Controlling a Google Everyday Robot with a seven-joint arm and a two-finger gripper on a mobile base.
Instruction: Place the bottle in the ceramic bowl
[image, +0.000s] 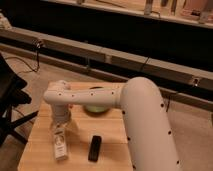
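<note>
End effector (60, 121) hangs at the left of the light wooden table (112, 135), directly over the clear labelled bottle (60, 143) (whether its fingers grip it, I cannot tell). Pale green ceramic bowl (96, 107) sits behind; a small black rectangular object (94, 148) lies beside the bottle.

The pincer (61, 119) hangs low over the left part of the table (115, 145), right at the top of the bottle (60, 144). The bottle is pale with a light label and lies directly below the pincer, toward the table's near edge. The ceramic bowl (97, 106), shallow and greenish, sits right of the pincer and farther back, partly hidden by the arm.
</note>
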